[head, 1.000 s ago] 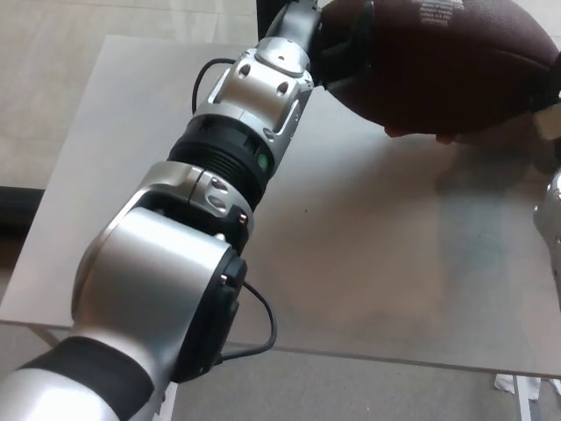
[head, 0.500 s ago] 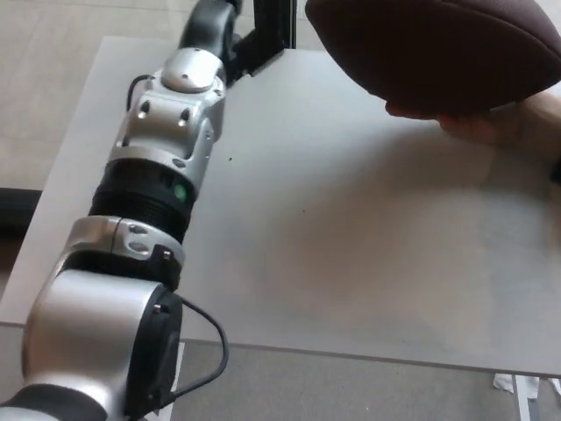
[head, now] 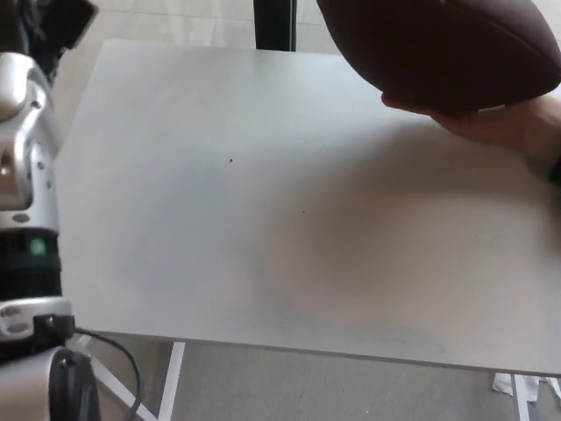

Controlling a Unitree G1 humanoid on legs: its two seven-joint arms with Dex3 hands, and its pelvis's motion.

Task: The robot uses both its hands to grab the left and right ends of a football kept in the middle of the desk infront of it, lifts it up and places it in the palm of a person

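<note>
The dark brown football (head: 447, 48) is at the top right of the head view, lying on a person's upturned hand (head: 495, 123) above the desk's far right part. Neither of my hands touches it. My left arm (head: 26, 202) stands along the picture's left edge, off the desk's left side. Only a black piece of my left hand (head: 48, 22) shows in the top left corner, well away from the ball. My right hand does not show.
The grey desk (head: 263, 219) fills most of the view, with its front edge near the bottom. A black post (head: 274, 24) stands behind its far edge. A white desk leg (head: 173, 381) and a black cable (head: 123, 360) show below the front edge.
My left arm has let go of the football's left end and swung away to the picture's left edge. The right hand has left the view. The ball stays on the person's hand.
</note>
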